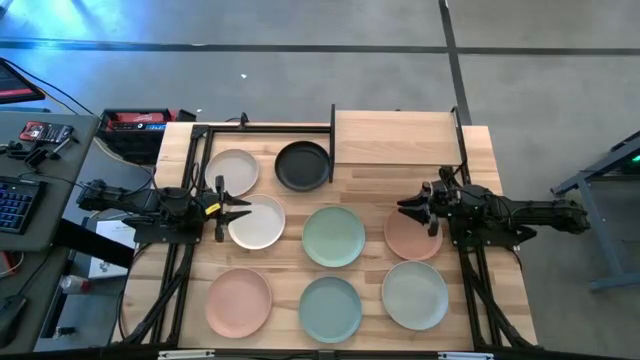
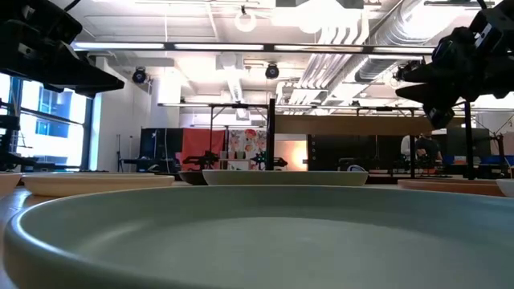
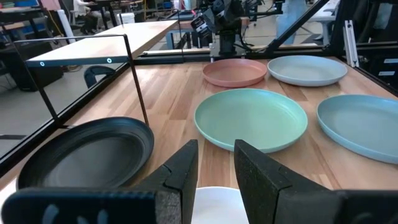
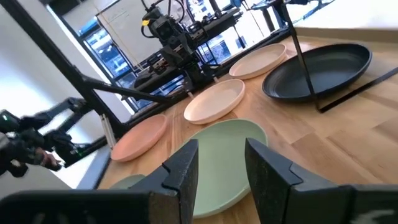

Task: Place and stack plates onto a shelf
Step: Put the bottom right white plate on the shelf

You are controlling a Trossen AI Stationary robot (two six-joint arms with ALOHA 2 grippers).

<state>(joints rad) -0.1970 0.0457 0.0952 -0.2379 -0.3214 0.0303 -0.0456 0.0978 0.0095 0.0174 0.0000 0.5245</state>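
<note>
Eight plates lie flat on the slatted table: cream (image 1: 232, 172), black (image 1: 303, 165), white (image 1: 256, 222), sage green (image 1: 334, 236), salmon pink (image 1: 412, 238), pink (image 1: 239, 301), blue-green (image 1: 330, 308) and pale grey (image 1: 415, 294). The shelf (image 1: 397, 138), a pale board on thin black posts, stands at the far edge and has no plates on it. My left gripper (image 1: 232, 208) hangs open above the white plate's left rim (image 3: 217, 208). My right gripper (image 1: 410, 212) hangs open above the salmon plate's far part. In the low view both grippers are well above the plates.
A black metal frame (image 1: 265, 128) runs left of the shelf board along the far edge, with the black plate (image 3: 87, 155) just in front of its post. A desk with a keyboard (image 1: 15, 205) and tools stands left of the table.
</note>
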